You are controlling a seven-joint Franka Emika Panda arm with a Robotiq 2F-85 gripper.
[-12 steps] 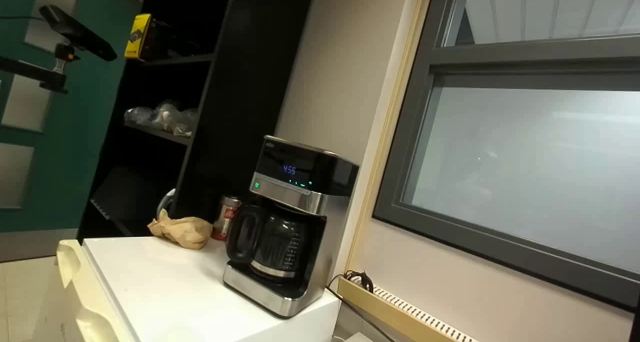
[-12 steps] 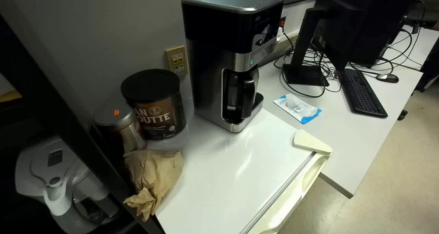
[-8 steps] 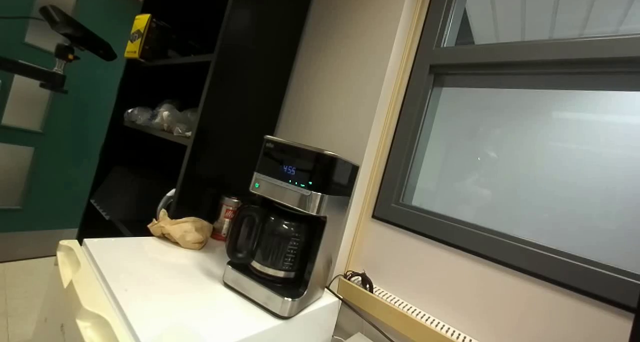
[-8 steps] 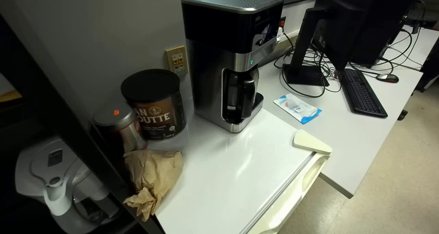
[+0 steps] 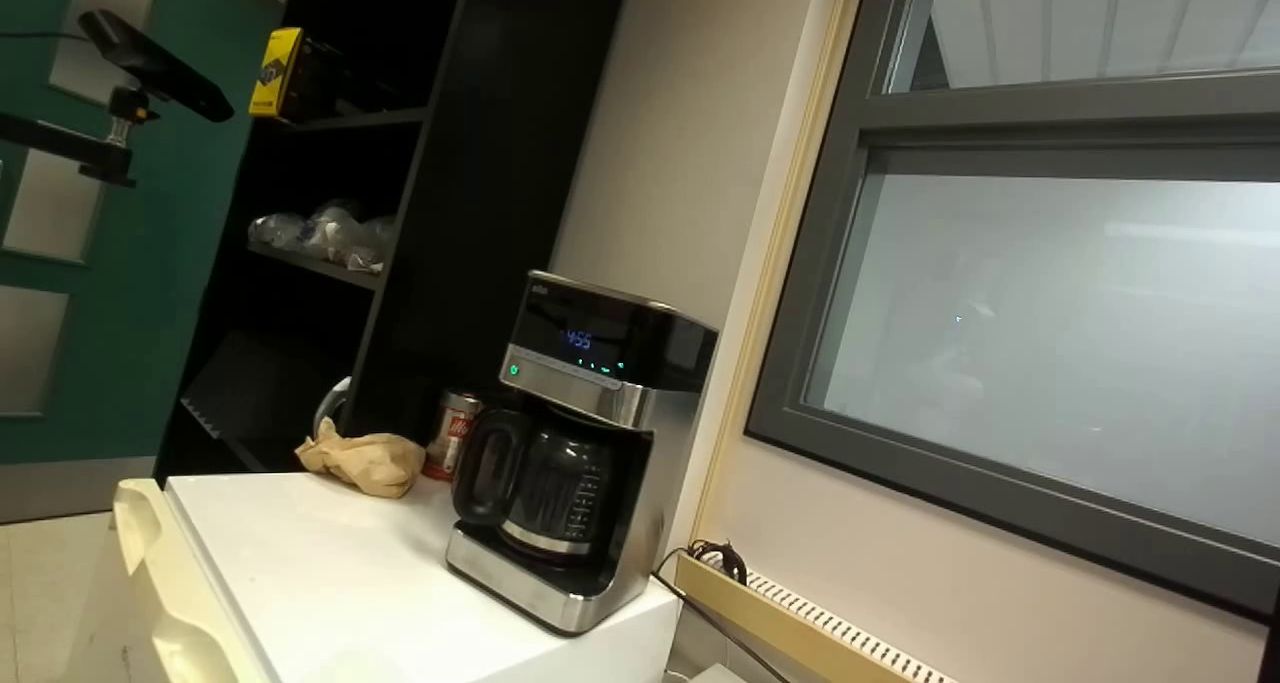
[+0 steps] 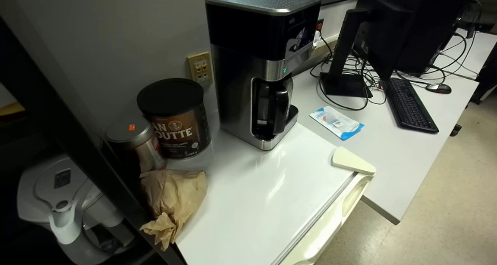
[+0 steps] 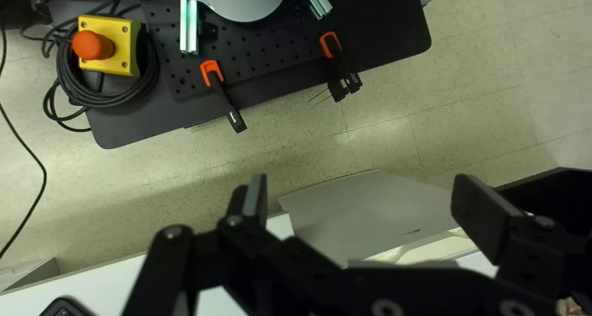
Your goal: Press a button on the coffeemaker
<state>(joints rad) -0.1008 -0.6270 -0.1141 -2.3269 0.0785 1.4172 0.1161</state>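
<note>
The coffeemaker (image 5: 572,383) is a black-and-silver machine with a glass carafe (image 5: 562,493) seated in it. It stands upright on a white cabinet top in both exterior views and shows from its side here (image 6: 242,82). Its dark panel shows a bluish 4:55 and small green lights (image 5: 600,367). A green-lit button (image 5: 514,370) sits at the left of the silver strip and also shows in an exterior view (image 6: 284,70). My gripper (image 7: 360,186) shows only in the wrist view, with its fingers wide apart and nothing between them. The coffeemaker is out of the wrist view.
A brown paper bag (image 6: 174,203), a silver can (image 6: 134,141) and a dark coffee tub (image 6: 174,121) stand beside the coffeemaker. A monitor stand (image 6: 339,59) and keyboard (image 6: 411,104) are on the adjoining desk. A yellow box with a red button (image 7: 108,45) lies near the robot's base.
</note>
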